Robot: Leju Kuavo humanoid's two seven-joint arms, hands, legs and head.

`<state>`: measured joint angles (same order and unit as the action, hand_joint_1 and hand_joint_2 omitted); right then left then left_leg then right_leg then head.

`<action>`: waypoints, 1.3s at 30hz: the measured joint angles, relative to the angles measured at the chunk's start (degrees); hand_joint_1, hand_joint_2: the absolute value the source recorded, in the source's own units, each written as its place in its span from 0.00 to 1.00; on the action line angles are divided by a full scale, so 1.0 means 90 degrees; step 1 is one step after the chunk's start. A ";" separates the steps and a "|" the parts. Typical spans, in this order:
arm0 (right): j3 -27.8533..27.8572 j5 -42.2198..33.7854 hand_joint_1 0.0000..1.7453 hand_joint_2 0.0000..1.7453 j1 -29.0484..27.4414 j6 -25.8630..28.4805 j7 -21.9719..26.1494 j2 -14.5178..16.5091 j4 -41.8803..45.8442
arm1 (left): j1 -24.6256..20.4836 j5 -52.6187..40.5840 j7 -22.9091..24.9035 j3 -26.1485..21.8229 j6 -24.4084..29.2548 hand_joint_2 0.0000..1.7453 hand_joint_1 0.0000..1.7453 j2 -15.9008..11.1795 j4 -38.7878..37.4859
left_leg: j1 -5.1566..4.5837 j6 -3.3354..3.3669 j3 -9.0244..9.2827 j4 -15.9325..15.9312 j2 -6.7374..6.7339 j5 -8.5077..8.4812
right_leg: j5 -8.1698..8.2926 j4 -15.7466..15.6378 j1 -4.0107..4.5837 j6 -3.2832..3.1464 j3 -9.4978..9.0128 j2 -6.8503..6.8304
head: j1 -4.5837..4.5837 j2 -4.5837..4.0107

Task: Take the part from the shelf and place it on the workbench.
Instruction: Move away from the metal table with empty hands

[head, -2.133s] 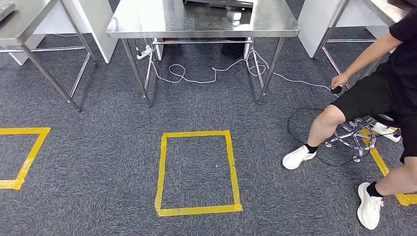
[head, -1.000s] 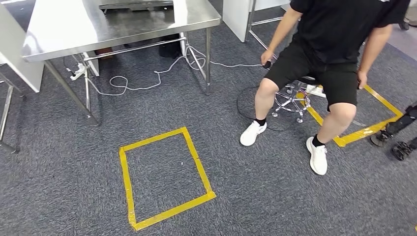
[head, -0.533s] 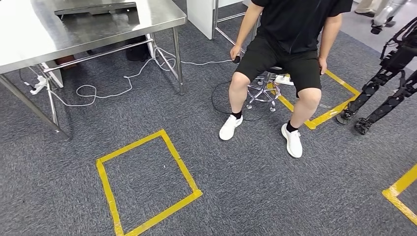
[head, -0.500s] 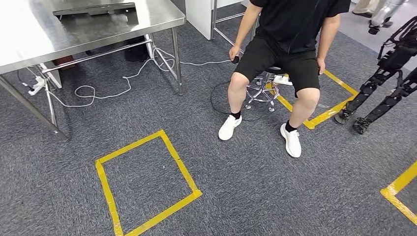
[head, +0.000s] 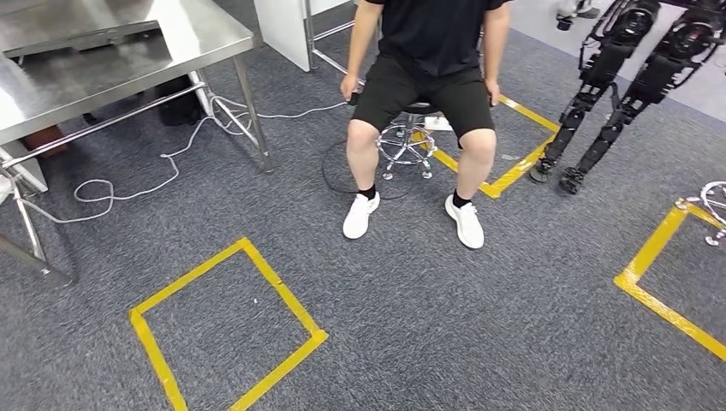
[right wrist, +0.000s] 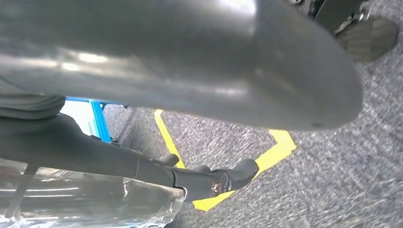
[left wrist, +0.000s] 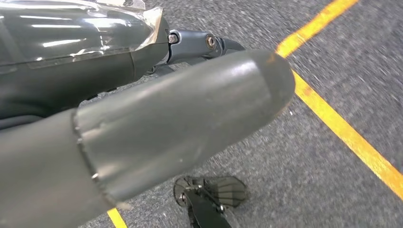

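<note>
Both hands (left wrist: 157, 128) are hanging over carpet — fingers' state I cannot tell — no part held; fetching and placing remain.

- The seated person (head: 424, 64) is cut off above the chest by the head view's top edge.
- The desk (head: 103, 60) runs off the left edge.
- The left hand (left wrist: 157, 128) and the right hand (right wrist: 190, 57) hide much of the blurred carpet behind them.

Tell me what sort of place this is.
Probably a robotics lab or test workshop: yellow tape squares on grey carpet, a steel workbench, and another legged robot standing beside a seated person.
</note>
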<state>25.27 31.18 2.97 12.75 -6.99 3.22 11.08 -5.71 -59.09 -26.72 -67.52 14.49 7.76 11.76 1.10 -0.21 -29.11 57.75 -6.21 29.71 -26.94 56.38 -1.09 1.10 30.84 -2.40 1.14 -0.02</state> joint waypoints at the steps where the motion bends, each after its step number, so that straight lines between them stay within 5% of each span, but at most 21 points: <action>1: -0.0004 0.0017 0.00 0.00 0.0005 -0.0018 -0.0001 -0.0002 0.0000 | -0.0001 0.0012 0.0007 -0.0003 0.0008 0.00 0.00 0.0004 0.0000 | 0.0020 -0.0023 -0.0098 0.0250 0.0181 0.0188 | 0.0032 -0.0017 -0.0039 -0.0055 -0.0005 0.0075 | -0.0012 0.0000; 3: -0.0020 0.0051 0.00 0.00 0.0022 -0.0056 -0.0002 -0.0005 0.0000 | 0.0018 0.0036 0.0032 -0.0012 0.0028 0.00 0.00 0.0009 0.0000 | 0.0043 -0.0040 -0.0474 0.1120 0.0568 0.0697 | 0.0073 -0.0018 -0.0036 -0.0130 0.0029 0.0231 | -0.0034 0.0001; 5: -0.0046 0.0076 0.00 0.00 0.0027 -0.0081 -0.0002 -0.0003 0.0000 | 0.0042 0.0072 0.0052 -0.0018 0.0047 0.00 0.00 0.0013 0.0000 | 0.0045 -0.0038 -0.0770 0.1772 0.0687 0.0918 | 0.0090 -0.0011 0.0001 -0.0153 0.0054 0.0407 | -0.0035 0.0000; 7: -0.0064 0.0086 0.00 0.00 0.0020 -0.0104 -0.0002 -0.0007 0.0000 | 0.0049 0.0097 0.0060 -0.0020 0.0065 0.00 0.00 0.0017 0.0000 | 0.0053 -0.0021 -0.0631 0.1470 0.0724 0.0604 | 0.0092 0.0009 0.0013 -0.0147 0.0044 0.0596 | -0.0038 -0.0001; 9: -0.0084 0.0101 0.00 0.00 0.0029 -0.0139 -0.0002 -0.0014 0.0000 | 0.0049 0.0100 0.0061 -0.0022 0.0078 0.00 0.00 0.0026 0.0000 | 0.0082 -0.0001 -0.0238 0.0594 0.0963 0.0149 | 0.0087 0.0063 0.0029 -0.0127 0.0051 0.0775 | -0.0039 -0.0001; 12: -0.0115 0.0121 0.00 0.00 0.0064 -0.0175 -0.0002 -0.0027 0.0000 | 0.0045 0.0098 0.0054 -0.0023 0.0089 0.00 0.00 0.0054 0.0000 | 0.0069 0.0040 -0.0045 0.0074 0.1240 0.0024 | 0.0116 0.0127 0.0049 -0.0011 0.0174 0.0989 | -0.0029 0.0001; 19: -0.0119 0.0123 0.00 0.00 0.0040 -0.0178 -0.0002 -0.0049 0.0000 | 0.0027 0.0093 0.0053 -0.0022 0.0092 0.00 0.00 0.0089 0.0001 | 0.0039 0.0158 -0.0054 0.0020 0.1063 -0.0027 | 0.0158 0.0129 0.0042 0.0098 0.0279 0.1082 | -0.0027 -0.0001; 23: -0.0120 0.0086 0.00 0.00 0.0060 -0.0236 0.0023 -0.0072 0.0000 | -0.0006 0.0020 0.0014 -0.0022 -0.0009 0.00 0.00 0.0112 0.0002 | 0.0010 0.0307 -0.0076 -0.0060 0.0416 -0.0100 | -0.0410 0.1452 0.0001 0.0179 0.0900 0.0327 | 0.0037 -0.0001; 24: -0.0119 0.0061 0.00 0.00 0.0064 -0.0248 0.0047 -0.0081 0.0000 | -0.0014 -0.0011 -0.0020 -0.0021 -0.0047 0.00 0.00 0.0112 0.0002 | 0.0004 0.0297 -0.0072 -0.0058 0.0270 -0.0094 | -0.0354 0.1306 -0.0022 0.0248 0.0771 0.0224 | 0.0041 -0.0001; 25: -0.0119 0.0036 0.00 0.00 0.0068 -0.0248 0.0076 -0.0086 0.0000 | -0.0021 -0.0031 -0.0047 -0.0019 -0.0064 0.00 0.00 0.0111 0.0004 | -0.0005 0.0276 -0.0058 -0.0055 0.0205 -0.0082 | -0.0212 0.0811 -0.0024 0.0273 0.0492 0.0059 | 0.0051 -0.0001; 28: -0.0112 -0.0027 0.00 0.00 0.0086 -0.0248 0.0141 -0.0093 0.0001 | -0.0031 -0.0100 -0.0083 -0.0008 -0.0101 0.00 0.00 0.0106 0.0010 | -0.0050 0.0160 0.0004 -0.0050 0.0025 -0.0026 | -0.0003 0.0100 0.0053 0.0196 0.0124 -0.0223 | 0.0057 0.0000; 30: -0.0101 -0.0050 0.00 0.00 0.0068 -0.0242 0.0171 -0.0094 0.0001 | -0.0044 -0.0140 -0.0083 0.0000 -0.0127 0.00 0.00 0.0104 0.0010 | -0.0033 0.0080 0.0053 -0.0059 -0.0070 0.0003 | 0.0031 0.0085 0.0037 0.0105 0.0140 -0.0074 | 0.0044 0.0001; 32: -0.0094 -0.0063 0.00 0.00 0.0048 -0.0230 0.0200 -0.0092 0.0001 | -0.0047 -0.0164 -0.0093 0.0004 -0.0143 0.00 0.00 0.0093 0.0010 | 0.0008 0.0016 0.0003 0.0146 0.0135 0.0189 | 0.0075 0.0039 -0.0035 0.0004 0.0106 0.0070 | 0.0010 0.0000; 34: -0.0092 -0.0070 0.00 0.00 0.0037 -0.0210 0.0219 -0.0075 0.0002 | -0.0024 -0.0178 -0.0107 0.0005 -0.0149 0.00 0.00 0.0082 0.0010 | 0.0034 -0.0009 -0.0312 0.0875 0.0511 0.0635 | 0.0112 0.0021 -0.0054 -0.0094 0.0102 0.0209 | -0.0035 -0.0001; 36: -0.0092 -0.0069 0.00 0.00 0.0027 -0.0188 0.0229 -0.0051 0.0001 | 0.0012 -0.0183 -0.0112 0.0005 -0.0153 0.00 0.00 0.0078 0.0010 | 0.0045 -0.0027 -0.0702 0.1682 0.0678 0.0966 | 0.0122 0.0025 -0.0026 -0.0143 0.0118 0.0372 | -0.0044 -0.0001; 37: -0.0092 -0.0067 0.00 0.00 0.0015 -0.0181 0.0233 -0.0044 0.0001 | 0.0026 -0.0183 -0.0114 0.0005 -0.0153 0.00 0.00 0.0075 0.0010 | 0.0058 -0.0042 -0.0785 0.1823 0.0703 0.0945 | 0.0122 0.0032 -0.0020 -0.0144 0.0117 0.0463 | -0.0045 -0.0001; 39: -0.0092 -0.0066 0.00 0.00 -0.0003 -0.0178 0.0238 -0.0040 0.0000 | 0.0039 -0.0183 -0.0117 0.0005 -0.0153 0.00 0.00 0.0064 0.0010 | 0.0118 -0.0079 -0.0614 0.1363 0.0757 0.0534 | 0.0114 0.0074 -0.0028 -0.0131 0.0110 0.0652 | -0.0047 -0.0001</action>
<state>24.44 30.59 2.94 11.15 -4.85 2.86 11.08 -5.36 -60.74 -27.77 -67.47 13.11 8.34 11.85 2.16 -0.92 -34.64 70.01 0.60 34.52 -25.91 57.05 -1.33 -0.08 31.84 3.47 0.72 -0.02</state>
